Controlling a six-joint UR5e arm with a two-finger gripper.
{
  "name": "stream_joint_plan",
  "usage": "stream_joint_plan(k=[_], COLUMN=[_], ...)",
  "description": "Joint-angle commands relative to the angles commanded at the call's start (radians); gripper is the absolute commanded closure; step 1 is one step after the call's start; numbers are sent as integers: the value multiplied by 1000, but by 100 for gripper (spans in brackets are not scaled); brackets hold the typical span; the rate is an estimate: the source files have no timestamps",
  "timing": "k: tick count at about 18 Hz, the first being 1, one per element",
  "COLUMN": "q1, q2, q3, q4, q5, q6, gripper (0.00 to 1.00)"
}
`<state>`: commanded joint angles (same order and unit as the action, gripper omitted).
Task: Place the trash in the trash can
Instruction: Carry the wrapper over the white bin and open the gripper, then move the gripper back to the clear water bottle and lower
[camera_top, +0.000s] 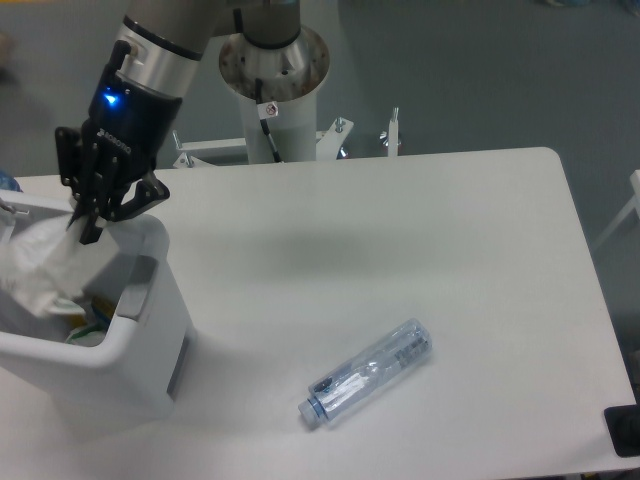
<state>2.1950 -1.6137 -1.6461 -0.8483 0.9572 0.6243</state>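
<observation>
Gripper (88, 228) pinching tissue (42, 265) over trash can (150, 320) opening (inside rim) — bottle (366, 372) well apart.

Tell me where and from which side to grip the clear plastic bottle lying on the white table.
Grip the clear plastic bottle around its mid-body, coming straight down from above with the fingers set across its long axis. It lies flat on the white table, slanted, pale blue cap toward the near edge, with open space on both long sides. The round body may roll, so close evenly.

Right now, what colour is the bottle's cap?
Pale blue, on the bottle lying on the table; only the fixed camera shows it.
</observation>
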Motion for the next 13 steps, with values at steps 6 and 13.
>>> stream_joint_plan(k=[6,13], q1=[162,244], q2=[-113,-388], q3=[84,204], q4=[-2,-6], q5=[2,125], q6=[-2,173], gripper=[0,0])
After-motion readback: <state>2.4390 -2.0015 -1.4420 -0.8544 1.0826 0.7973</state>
